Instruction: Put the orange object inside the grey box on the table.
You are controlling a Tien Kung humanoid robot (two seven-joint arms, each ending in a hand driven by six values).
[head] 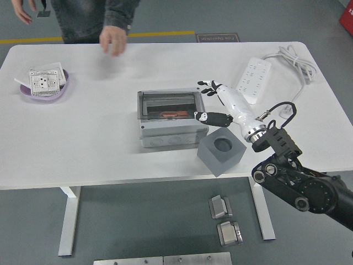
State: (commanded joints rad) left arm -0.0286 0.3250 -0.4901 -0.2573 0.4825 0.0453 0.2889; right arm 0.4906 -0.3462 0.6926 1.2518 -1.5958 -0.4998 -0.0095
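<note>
Fingers (212, 116) spread beside grey box (168, 130) holding orange object (170, 114).

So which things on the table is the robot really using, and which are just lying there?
Part of the job:
- orange object, lying inside the box
- grey box
- right hand, open beside the box

Just lying about:
- grey cube with a round hole
- white power strip
- purple dish holding a white socket
</note>
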